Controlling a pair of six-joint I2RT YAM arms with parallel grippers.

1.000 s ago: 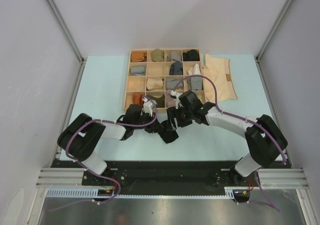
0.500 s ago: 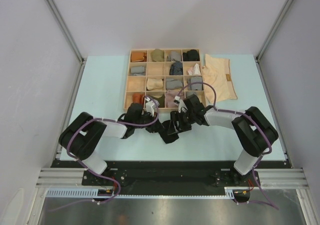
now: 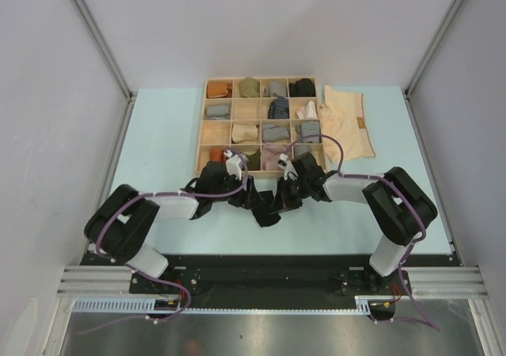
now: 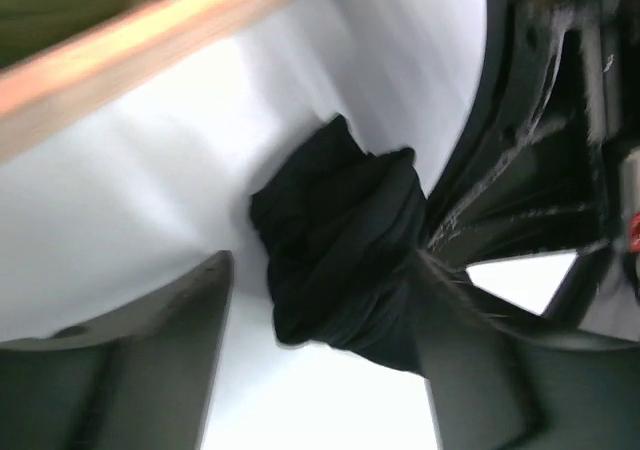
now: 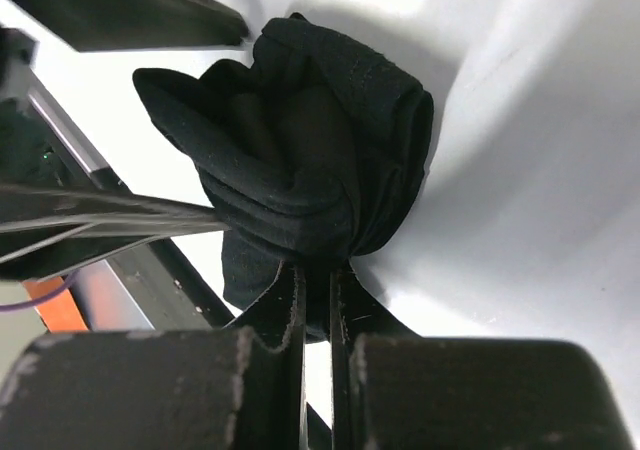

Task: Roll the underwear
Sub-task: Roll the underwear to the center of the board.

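Black underwear (image 5: 300, 150) bunched into a lump on the worktop (image 3: 158, 150), just in front of the wooden tray (image 3: 199, 134) — between the two arms. Right hand (image 5: 318, 270) pressed together, pinching a fold at the lump's edge. Left hand (image 4: 322, 280) spread around the lump (one finger touching cloth, the other just apart). Cream underwear (image 3: 348, 123) lies flat right of the tray — well apart from both.

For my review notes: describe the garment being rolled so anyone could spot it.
On the blue table, in front of the wooden tray, lies the black underwear, pinched by the right claw. Unlike the spread cream garment nearby, it is black and bunched.
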